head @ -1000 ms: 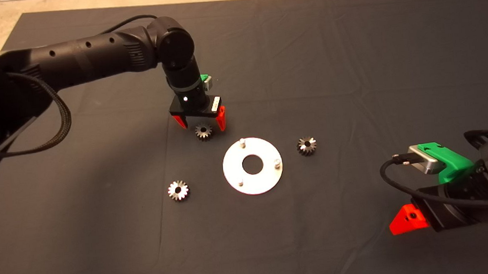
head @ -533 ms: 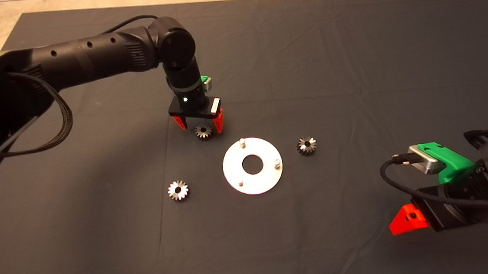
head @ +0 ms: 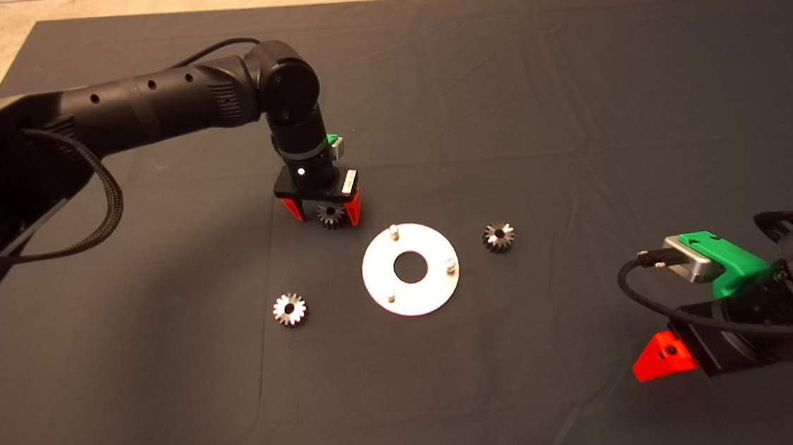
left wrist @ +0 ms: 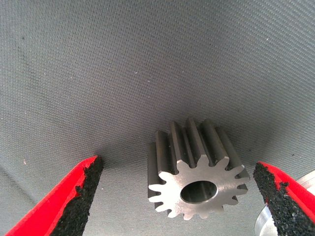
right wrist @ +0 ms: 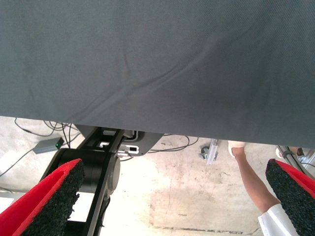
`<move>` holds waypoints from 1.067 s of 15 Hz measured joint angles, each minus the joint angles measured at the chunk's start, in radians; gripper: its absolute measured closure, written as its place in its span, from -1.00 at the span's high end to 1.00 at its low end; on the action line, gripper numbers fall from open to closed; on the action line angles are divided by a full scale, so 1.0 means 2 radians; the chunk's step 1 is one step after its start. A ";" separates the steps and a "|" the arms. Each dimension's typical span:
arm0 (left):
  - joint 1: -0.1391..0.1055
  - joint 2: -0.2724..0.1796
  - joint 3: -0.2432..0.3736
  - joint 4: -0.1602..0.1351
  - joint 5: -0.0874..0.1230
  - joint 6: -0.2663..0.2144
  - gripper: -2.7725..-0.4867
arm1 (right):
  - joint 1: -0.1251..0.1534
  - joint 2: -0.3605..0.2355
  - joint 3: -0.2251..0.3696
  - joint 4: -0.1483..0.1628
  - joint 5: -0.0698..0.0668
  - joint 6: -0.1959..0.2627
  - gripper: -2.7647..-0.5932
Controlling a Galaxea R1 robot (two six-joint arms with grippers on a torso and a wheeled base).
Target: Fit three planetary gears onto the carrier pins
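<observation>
Three planetary gears lie on the dark mat around the silver-white disc [head: 413, 293], which carries three short carrier pins [head: 393, 232]. One gear [head: 331, 215] lies just up and left of the disc. My left gripper [head: 323, 213] is lowered around it, open, a red finger on each side. In the left wrist view this gear [left wrist: 196, 172] sits between the black pads [left wrist: 83, 189] with gaps on both sides, untouched. A second gear [head: 498, 236] lies right of the disc, a third [head: 289, 309] to its lower left. My right gripper [head: 664, 357] waits at the lower right edge, open.
The disc's rim [left wrist: 307, 179] shows beside the far pad in the left wrist view. Past the mat's edge, the right wrist view shows floor, cables, a black stand [right wrist: 96, 174] and a person's leg [right wrist: 253, 182].
My left gripper has moved only slightly at the upper-left gear, and its fingers flank it at mat level. The gears, the disc and the right arm have not moved.
</observation>
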 joint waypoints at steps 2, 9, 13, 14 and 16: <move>0.000 0.000 0.000 0.000 0.001 0.001 0.53 | 0.000 0.000 0.000 0.000 0.000 0.000 0.99; 0.000 0.019 -0.002 0.000 0.024 0.003 0.53 | 0.000 0.000 0.000 0.000 0.000 0.000 0.99; 0.000 0.035 -0.021 0.002 0.029 0.003 0.53 | 0.000 0.000 0.000 0.000 0.000 0.000 0.99; 0.000 0.038 -0.022 0.005 0.029 0.003 0.53 | 0.000 0.000 0.000 0.000 0.000 0.000 0.99; 0.000 0.042 -0.023 0.017 0.035 0.003 0.53 | 0.000 0.000 0.000 0.000 0.000 0.000 0.99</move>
